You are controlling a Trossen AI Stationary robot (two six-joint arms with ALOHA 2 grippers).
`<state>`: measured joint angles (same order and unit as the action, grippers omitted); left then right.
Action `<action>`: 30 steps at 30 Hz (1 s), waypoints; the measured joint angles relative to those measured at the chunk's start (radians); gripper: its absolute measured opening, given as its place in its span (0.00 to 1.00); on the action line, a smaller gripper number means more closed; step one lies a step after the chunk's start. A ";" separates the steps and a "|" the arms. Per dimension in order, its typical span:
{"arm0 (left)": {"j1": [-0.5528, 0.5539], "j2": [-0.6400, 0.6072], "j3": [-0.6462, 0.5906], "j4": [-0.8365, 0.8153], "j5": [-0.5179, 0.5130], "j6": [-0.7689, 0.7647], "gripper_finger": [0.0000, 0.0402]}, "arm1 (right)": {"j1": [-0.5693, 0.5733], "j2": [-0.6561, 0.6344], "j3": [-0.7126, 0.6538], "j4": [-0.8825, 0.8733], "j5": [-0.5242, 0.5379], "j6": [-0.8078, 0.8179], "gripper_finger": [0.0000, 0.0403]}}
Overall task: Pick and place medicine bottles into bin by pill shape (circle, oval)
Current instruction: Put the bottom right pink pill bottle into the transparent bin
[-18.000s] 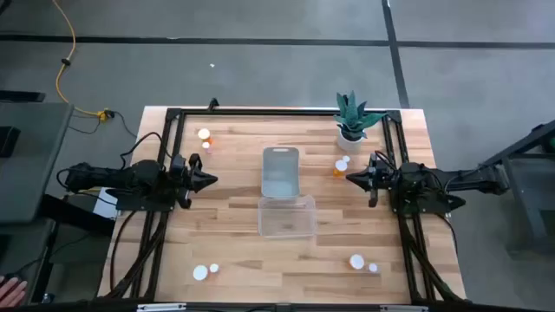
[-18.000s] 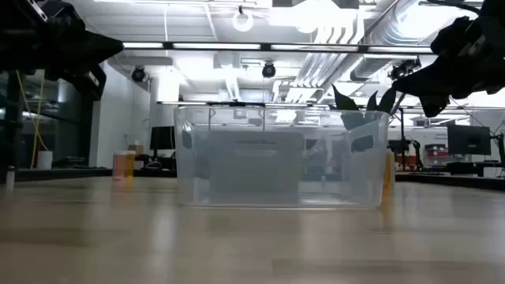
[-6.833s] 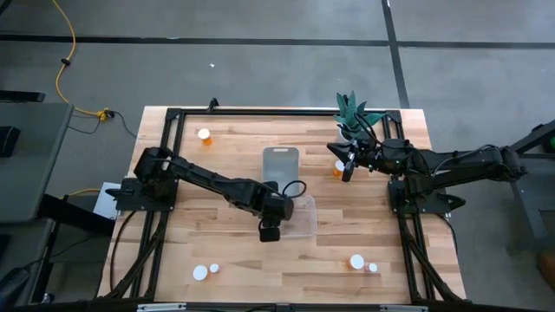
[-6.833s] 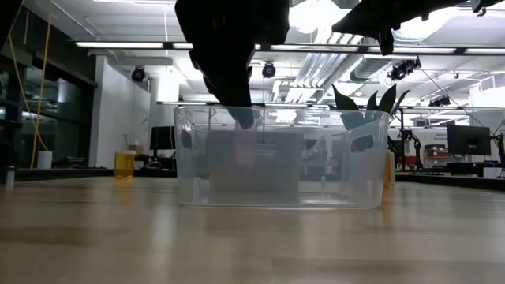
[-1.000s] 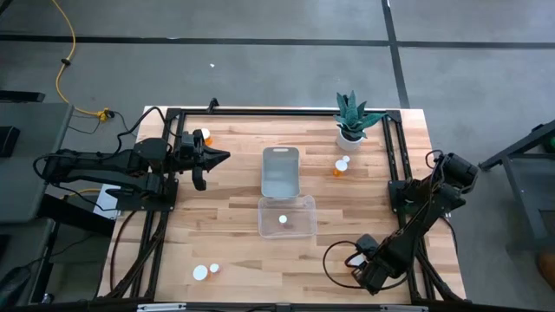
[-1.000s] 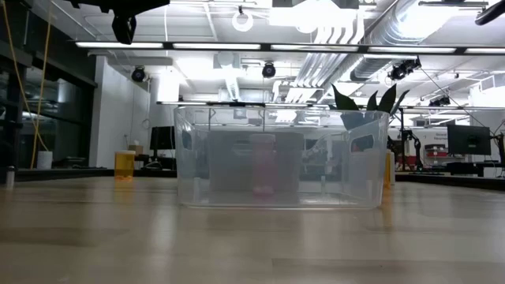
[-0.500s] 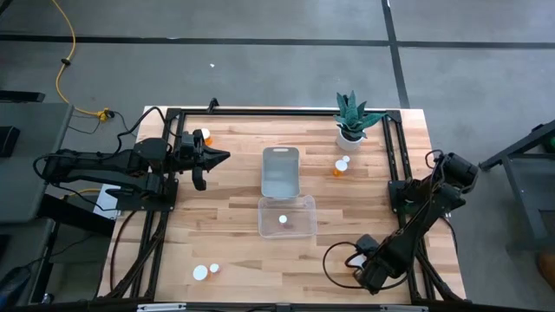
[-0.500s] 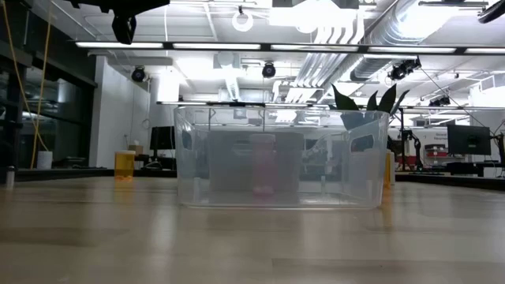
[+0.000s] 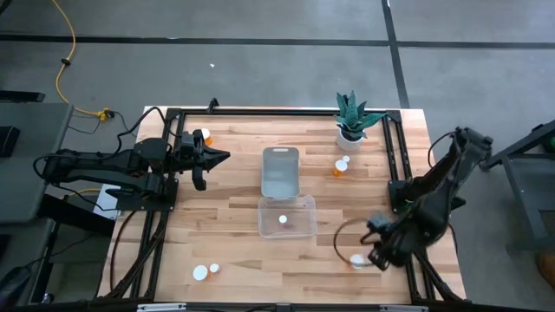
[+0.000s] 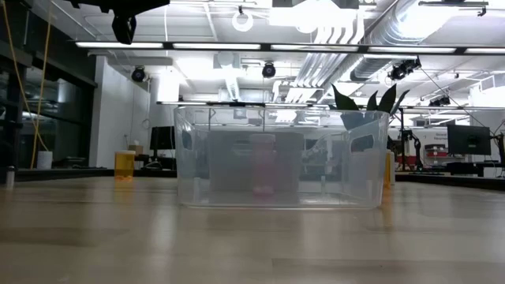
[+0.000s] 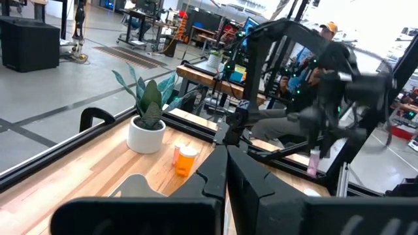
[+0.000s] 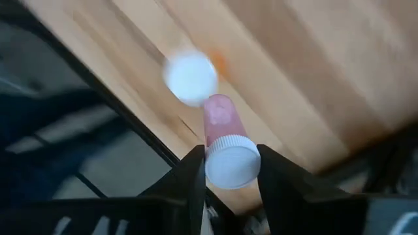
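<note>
A medicine bottle [image 12: 225, 147] sits clamped in the right pincer [image 12: 228, 171] above the desk [image 9: 225, 225], so carrying it to the bin [image 9: 286, 216] seems next.

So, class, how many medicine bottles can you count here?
8 medicine bottles: one by the left gripper, two beside the plant, one in the clear bin, two front left, one front right, one in the right gripper. Others may be hidden.

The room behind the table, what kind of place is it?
Probably a robotics lab or workshop. Exposed ducts and strip lights run overhead, workbenches with monitors stand behind the clear bin, and more dark frame rigs stand across the concrete floor.
</note>
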<state>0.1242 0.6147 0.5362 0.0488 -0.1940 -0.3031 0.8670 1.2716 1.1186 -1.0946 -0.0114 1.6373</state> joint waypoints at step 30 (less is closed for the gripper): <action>0.000 0.000 0.000 0.000 0.000 0.000 0.00 | -0.704 0.749 0.601 -0.130 -0.087 -1.022 0.25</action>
<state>0.1240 0.6147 0.5362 0.0486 -0.1940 -0.3031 0.1634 2.0203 1.7199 -1.2249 -0.0984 0.6154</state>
